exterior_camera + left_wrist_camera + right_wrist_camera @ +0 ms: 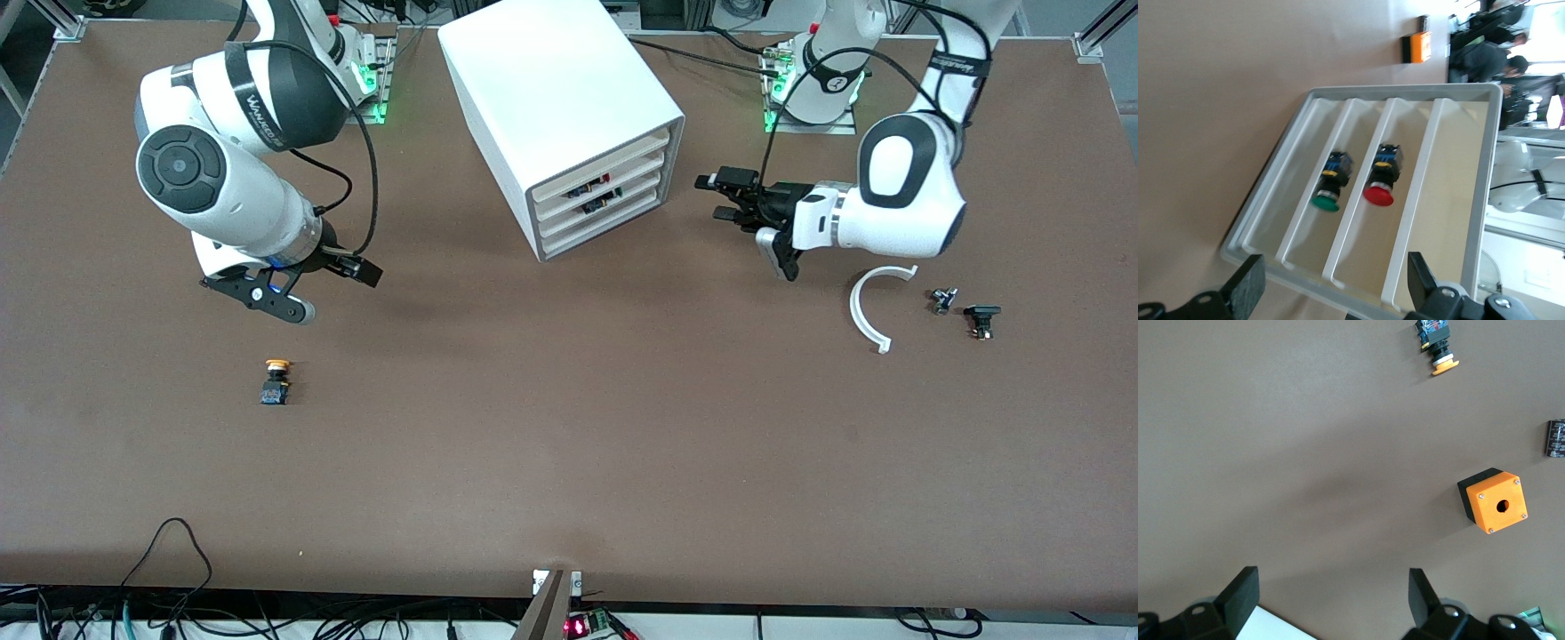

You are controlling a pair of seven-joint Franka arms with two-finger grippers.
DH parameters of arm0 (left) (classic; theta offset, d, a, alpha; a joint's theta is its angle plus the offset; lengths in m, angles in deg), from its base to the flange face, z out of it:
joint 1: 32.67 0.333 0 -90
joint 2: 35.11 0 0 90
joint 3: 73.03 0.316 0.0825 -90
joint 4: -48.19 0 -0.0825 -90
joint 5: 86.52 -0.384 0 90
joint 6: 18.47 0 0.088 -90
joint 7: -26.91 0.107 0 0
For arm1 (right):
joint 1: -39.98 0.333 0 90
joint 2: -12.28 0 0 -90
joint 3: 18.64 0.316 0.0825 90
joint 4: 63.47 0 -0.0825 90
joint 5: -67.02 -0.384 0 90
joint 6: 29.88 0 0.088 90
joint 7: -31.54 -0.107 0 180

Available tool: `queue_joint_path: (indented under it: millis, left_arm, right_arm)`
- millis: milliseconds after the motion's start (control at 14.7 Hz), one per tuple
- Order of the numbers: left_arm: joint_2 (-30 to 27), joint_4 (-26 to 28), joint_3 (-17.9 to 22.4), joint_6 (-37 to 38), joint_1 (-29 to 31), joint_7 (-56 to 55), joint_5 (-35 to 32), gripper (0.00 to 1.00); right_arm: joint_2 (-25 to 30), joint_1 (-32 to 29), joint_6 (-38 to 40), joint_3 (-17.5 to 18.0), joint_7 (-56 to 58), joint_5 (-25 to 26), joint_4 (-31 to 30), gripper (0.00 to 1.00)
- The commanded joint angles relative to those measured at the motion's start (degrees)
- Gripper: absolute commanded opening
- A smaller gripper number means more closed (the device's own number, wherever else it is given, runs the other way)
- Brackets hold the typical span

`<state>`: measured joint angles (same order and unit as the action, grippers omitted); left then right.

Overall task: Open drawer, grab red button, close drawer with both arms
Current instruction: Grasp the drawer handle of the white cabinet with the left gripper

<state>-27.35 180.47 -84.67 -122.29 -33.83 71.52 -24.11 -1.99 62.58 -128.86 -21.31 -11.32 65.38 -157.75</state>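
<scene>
The cabinet [569, 116] is blocking the table's middle by the bases. The left gripper [747, 213], fingers spread, is hanging beside its drawer fronts, toward the left arm's end. A white arc [869, 311] and two black parts [944, 300] are cluttering the table near that gripper. An orange-capped button [277, 380] is lying near the right gripper [284, 298]. Nearer the camera the table [578, 462] is lying bare. In the drawer [1488, 200], ribs are hemming in the red button [1381, 180].
</scene>
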Motion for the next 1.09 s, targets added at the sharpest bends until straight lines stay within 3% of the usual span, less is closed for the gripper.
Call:
queue_joint_path:
  millis: [0,136,272,340,1021]
  left_arm:
    - [0.93,3.76,-0.85,-2.25,0.01,6.88,6.83,0.89]
    - [4.61,4.91,-2.16,-2.70,0.27,13.37,9.90,0.80]
    - [6.82,5.01,-3.13,-2.79,0.10,18.48,13.07,0.58]
    - [7.53,5.01,-4.00,-2.62,0.10,18.76,13.87,0.53]
    - [14.04,5.44,-9.46,-2.18,0.19,26.50,18.88,0.39]
  right_arm:
    - [-1.19,0.07,-0.24,-0.31,-0.73,-0.65,1.29,0.99]
    - [-1.54,0.86,-0.42,-0.31,-0.73,-0.56,1.29,0.99]
    - [-1.98,1.13,-0.51,-0.31,-0.73,-0.56,1.55,0.99]
    - [-2.25,1.30,-0.51,-0.31,-0.65,-0.56,1.64,0.99]
    - [-10.85,4.64,2.12,-0.05,-14.34,-1.70,16.04,0.99]
